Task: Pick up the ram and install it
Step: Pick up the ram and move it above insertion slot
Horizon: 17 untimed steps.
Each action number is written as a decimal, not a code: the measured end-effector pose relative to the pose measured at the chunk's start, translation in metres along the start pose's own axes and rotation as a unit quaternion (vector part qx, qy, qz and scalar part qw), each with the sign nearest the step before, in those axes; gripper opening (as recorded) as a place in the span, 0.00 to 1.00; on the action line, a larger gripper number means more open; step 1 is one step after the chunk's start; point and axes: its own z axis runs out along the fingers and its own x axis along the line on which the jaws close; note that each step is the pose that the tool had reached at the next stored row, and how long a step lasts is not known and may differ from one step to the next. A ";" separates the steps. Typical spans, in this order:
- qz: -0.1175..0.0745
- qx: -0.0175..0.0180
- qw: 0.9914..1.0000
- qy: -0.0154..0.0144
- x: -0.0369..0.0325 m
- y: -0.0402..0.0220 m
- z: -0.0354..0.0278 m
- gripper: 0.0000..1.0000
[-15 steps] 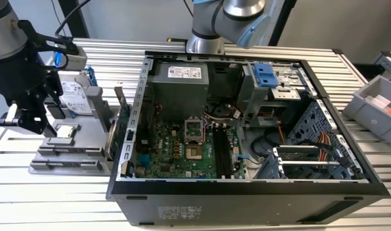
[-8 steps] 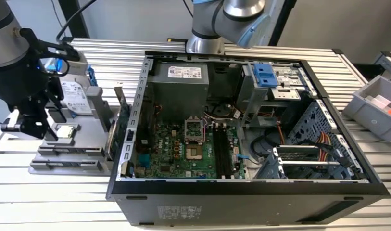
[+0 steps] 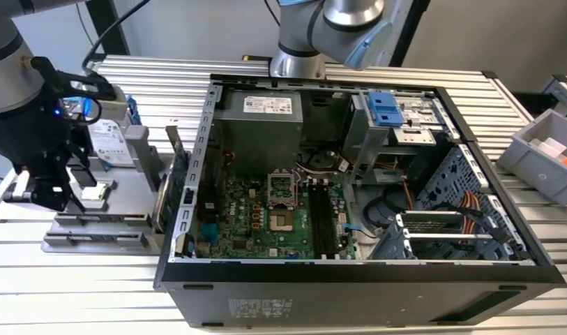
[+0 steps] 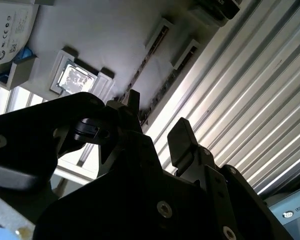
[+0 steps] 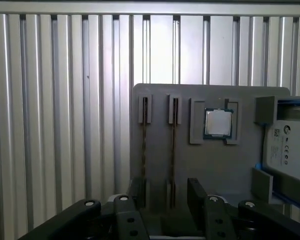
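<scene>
Table (image 3: pixel 171 70), ribbed; open computer case (image 3: pixel 358 286) on it; grey tray (image 5: pixel 225 170) beside case. Step: pick-up approach. Gripper (image 5: pixel 167 192) over tray, jaws spread wide, not yet straddling ram (image 5: pixel 174 145). Ram on edge in tray slot, long axis level, parallel to table ribs. Grasp calls for squeeze across flat faces.

"Where is the arm (image 3: pixel 332 26) standing?"

"In the exterior view its base sits at the back, and the wrist (image 3: pixel 6 66) comes down at the exterior view's left, the black gripper (image 3: pixel 58 197) hanging below it and pointing downward."

"And the fingers (image 5: pixel 197 192)?"

"Spread apart in both wrist views, two dark prongs with a clear gap between them. Nothing is clamped there."

"Any tilt?"

"Roughly upright, as far as the exterior view tells."
</scene>
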 end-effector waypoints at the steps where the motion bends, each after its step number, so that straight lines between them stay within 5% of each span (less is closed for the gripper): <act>1: 0.000 0.000 1.000 0.000 0.0013 0.0001 0.0013 1.00; 7: 0.000 0.000 1.000 0.000 0.0085 0.0002 0.0088 1.00; 17: -0.004 0.000 1.000 0.000 0.0094 0.0003 0.0202 1.00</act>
